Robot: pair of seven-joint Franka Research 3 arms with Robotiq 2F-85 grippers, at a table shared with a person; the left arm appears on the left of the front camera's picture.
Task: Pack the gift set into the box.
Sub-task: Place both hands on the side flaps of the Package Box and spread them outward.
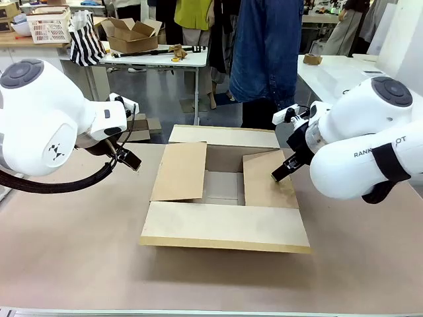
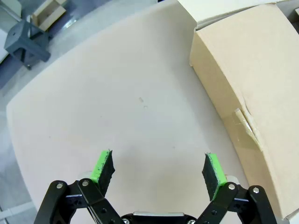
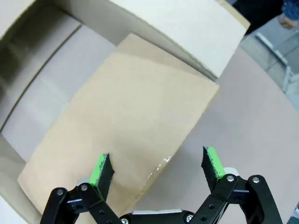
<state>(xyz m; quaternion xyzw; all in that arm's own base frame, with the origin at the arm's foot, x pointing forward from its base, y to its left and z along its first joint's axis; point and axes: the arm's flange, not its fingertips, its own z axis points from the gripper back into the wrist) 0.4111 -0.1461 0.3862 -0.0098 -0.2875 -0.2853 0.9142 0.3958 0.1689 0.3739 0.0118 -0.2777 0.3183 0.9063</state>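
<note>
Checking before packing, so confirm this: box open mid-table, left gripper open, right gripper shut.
Wrong on the right gripper: it is open, jaws spread above a flap, per the right wrist view. The box is open mid-table, left gripper open.

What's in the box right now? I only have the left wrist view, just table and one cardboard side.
Observer: Only bare cardboard floor shows inside the box. Its left flap and right flap lean inward and hide the rest.
Operator: And the right jaws?
Observer: Open, over the right flap's outer edge.
Operator: Anyone at the table?
Observer: A person in blue stands at the far side.
</note>
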